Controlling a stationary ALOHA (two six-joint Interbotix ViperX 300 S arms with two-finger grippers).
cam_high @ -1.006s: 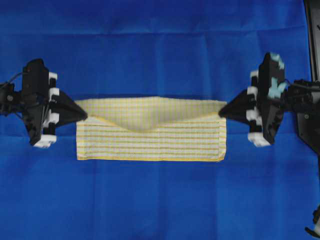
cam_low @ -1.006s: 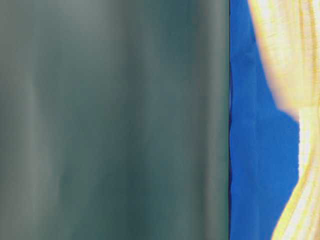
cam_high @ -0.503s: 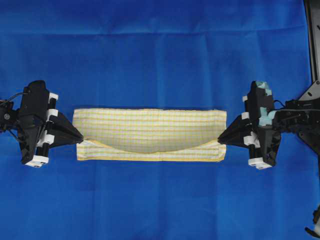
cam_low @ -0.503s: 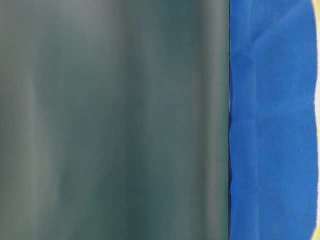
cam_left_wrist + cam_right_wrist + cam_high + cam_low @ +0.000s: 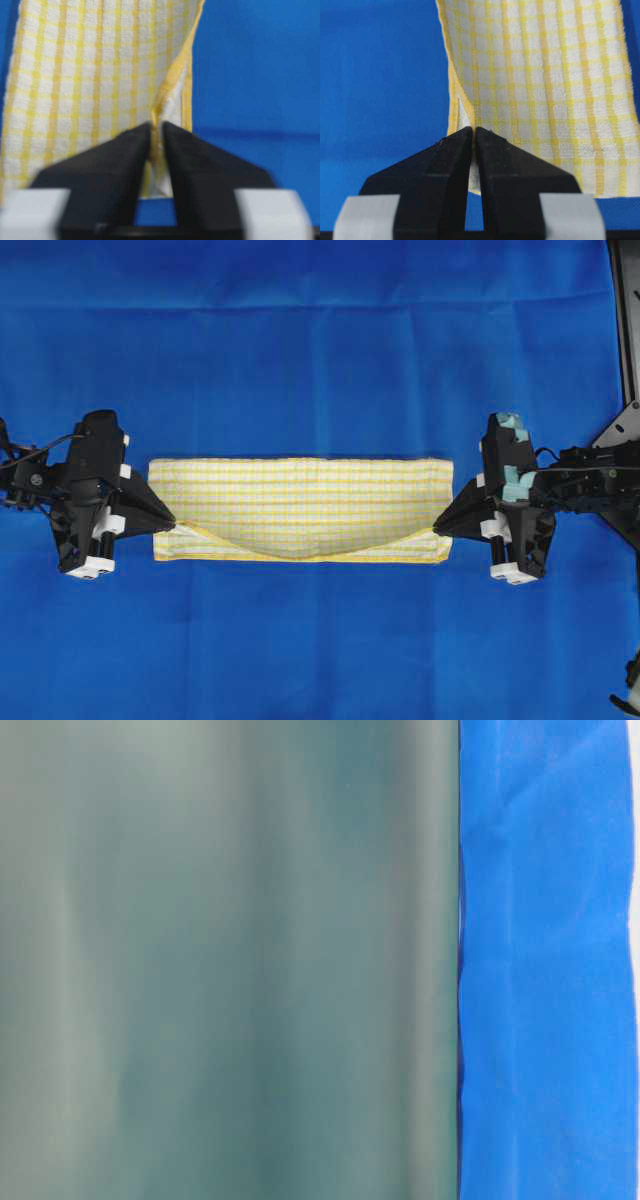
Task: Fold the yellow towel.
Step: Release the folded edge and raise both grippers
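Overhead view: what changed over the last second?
Both grippers carried the yellow towel's far corners toward the near edge, laying the flap over. The right one stays shut on its corner; whether the left one grips its corner cannot be told. The bottom layer and blue cloth stayed put.

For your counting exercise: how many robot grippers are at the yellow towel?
2: the left gripper at the yellow towel's left end, the right gripper at its right end.

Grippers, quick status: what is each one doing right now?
Left end effector: edge of the yellow towel between its jaws; grip cannot be told.
Right end effector: shut on the towel's corner.
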